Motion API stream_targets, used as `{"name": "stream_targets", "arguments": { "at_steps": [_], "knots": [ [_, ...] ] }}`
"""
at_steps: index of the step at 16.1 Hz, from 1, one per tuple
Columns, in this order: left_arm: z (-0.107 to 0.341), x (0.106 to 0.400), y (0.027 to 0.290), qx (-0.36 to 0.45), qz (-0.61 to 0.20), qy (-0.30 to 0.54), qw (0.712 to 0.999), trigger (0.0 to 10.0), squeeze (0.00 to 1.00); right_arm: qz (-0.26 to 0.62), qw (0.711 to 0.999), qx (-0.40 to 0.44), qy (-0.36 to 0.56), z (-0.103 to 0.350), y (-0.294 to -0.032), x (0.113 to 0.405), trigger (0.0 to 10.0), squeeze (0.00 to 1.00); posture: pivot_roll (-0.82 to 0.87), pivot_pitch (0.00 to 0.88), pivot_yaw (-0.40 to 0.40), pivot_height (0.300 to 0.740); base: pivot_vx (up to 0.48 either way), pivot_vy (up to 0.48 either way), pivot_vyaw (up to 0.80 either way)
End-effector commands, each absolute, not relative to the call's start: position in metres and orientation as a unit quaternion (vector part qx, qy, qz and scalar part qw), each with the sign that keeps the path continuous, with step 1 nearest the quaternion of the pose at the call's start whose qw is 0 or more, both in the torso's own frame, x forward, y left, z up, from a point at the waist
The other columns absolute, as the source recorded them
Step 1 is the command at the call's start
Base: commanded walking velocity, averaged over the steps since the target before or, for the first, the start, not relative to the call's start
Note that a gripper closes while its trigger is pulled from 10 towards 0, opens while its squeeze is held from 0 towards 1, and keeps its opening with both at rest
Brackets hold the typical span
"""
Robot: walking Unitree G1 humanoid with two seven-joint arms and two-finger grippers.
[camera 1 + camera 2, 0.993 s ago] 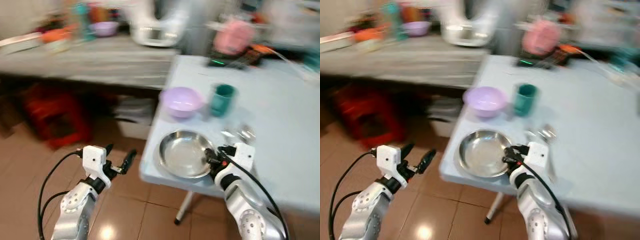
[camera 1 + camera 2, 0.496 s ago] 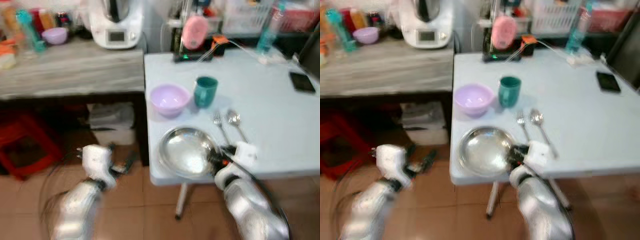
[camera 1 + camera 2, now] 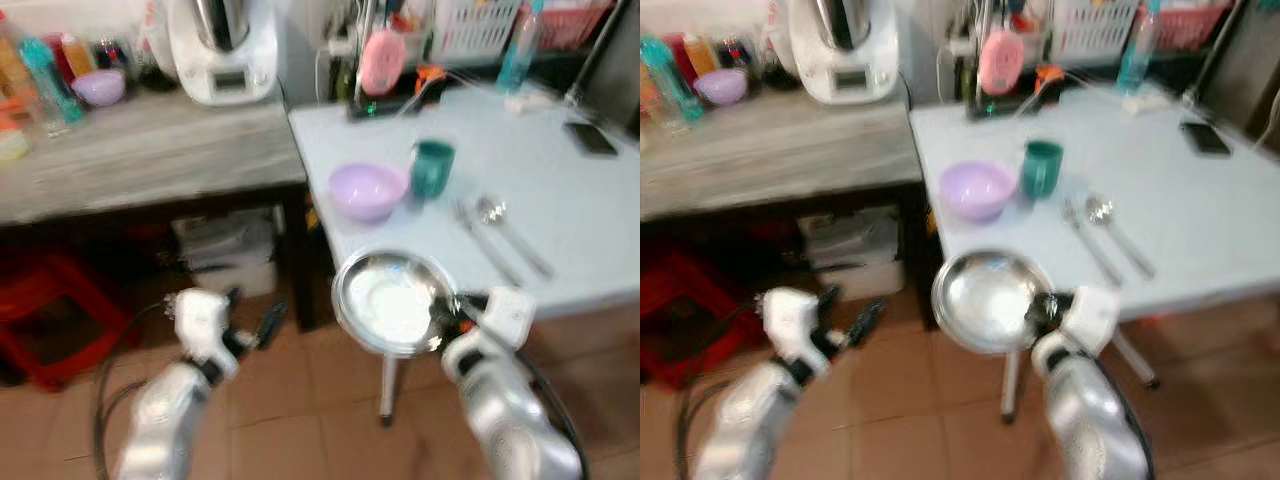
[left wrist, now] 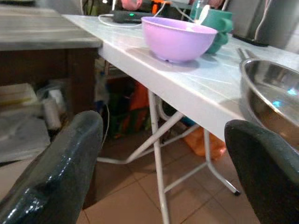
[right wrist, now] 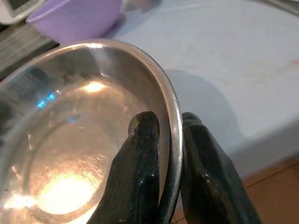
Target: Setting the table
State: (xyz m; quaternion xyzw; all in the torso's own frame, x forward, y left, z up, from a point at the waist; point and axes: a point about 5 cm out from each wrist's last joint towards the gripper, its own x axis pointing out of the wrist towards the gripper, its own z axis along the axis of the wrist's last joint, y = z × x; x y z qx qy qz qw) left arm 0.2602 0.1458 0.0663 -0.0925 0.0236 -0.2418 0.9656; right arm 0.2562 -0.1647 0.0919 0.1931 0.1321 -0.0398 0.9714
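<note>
A shiny steel plate (image 3: 392, 302) hangs past the front left corner of the pale blue table (image 3: 560, 190), with my right gripper (image 3: 447, 315) shut on its right rim. The right wrist view shows one finger (image 5: 140, 172) inside the rim and the other outside it. Behind the plate, a lilac bowl (image 3: 367, 190) and a green cup (image 3: 432, 168) stand on the table, and a fork (image 3: 483, 240) and spoon (image 3: 510, 228) lie to their right. My left gripper (image 3: 255, 335) hangs open and empty over the floor, left of the table.
A grey wooden counter (image 3: 140, 150) at the left carries a white kitchen machine (image 3: 222, 45), bottles and a small purple bowl (image 3: 98, 86). A red stool (image 3: 45, 310) stands beneath it. A phone (image 3: 588, 138), a pink object (image 3: 380, 62) and baskets sit at the table's far side.
The view has shifted as the camera moved. The plate, held by my right gripper, has come off the table's front corner toward me and now overhangs the edge.
</note>
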Motion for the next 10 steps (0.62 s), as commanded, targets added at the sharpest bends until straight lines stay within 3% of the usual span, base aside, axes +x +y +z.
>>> {"name": "stream_targets", "arguments": {
  "at_steps": [1, 5, 6, 7, 8, 9, 10],
  "knots": [
    [0.07, 0.261, 0.155, -0.076, -0.232, 0.017, 0.97, 10.0, 0.0, -0.055, 0.968, 0.19, 0.152, 0.084, -0.164, 0.254, 10.0, 0.0, -0.01, 0.0, 0.054, 0.74, 0.0, 0.0, 0.0],
    [0.071, 0.261, 0.154, -0.075, -0.237, 0.016, 0.969, 10.0, 0.0, -0.109, 0.965, 0.185, 0.148, 0.081, -0.178, 0.252, 10.0, 0.0, -0.01, 0.0, 0.057, 0.74, 0.0, 0.0, 0.0],
    [0.071, 0.261, 0.154, -0.075, -0.237, 0.016, 0.968, 10.0, 0.0, -0.108, 0.965, 0.188, 0.148, 0.081, -0.179, 0.252, 6.5, 0.0, -0.01, 0.0, 0.057, 0.74, 0.0, 0.0, 0.0],
    [0.071, 0.261, 0.153, -0.075, -0.238, 0.016, 0.968, 10.0, 0.0, -0.116, 0.964, 0.189, 0.145, 0.081, -0.18, 0.251, 0.0, 0.0, -0.01, 0.0, 0.06, 0.74, 0.0, 0.0, 0.0],
    [0.071, 0.261, 0.153, -0.075, -0.238, 0.016, 0.968, 10.0, 0.0, -0.116, 0.964, 0.19, 0.145, 0.081, -0.18, 0.251, 0.0, 0.0, -0.01, 0.0, 0.06, 0.74, 0.0, 0.0, 0.0],
    [0.071, 0.26, 0.153, -0.075, -0.24, 0.016, 0.968, 10.0, 0.0, -0.121, 0.964, 0.187, 0.143, 0.081, -0.181, 0.251, 0.7, 0.0, -0.01, 0.0, 0.059, 0.74, 0.0, 0.0, 0.0],
    [0.071, 0.261, 0.153, -0.075, -0.24, 0.016, 0.968, 10.0, 0.0, -0.124, 0.965, 0.184, 0.143, 0.082, -0.182, 0.251, 8.3, 0.0, -0.02, 0.0, 0.06, 0.74, 0.0, 0.0, 0.0]
  ]
}}
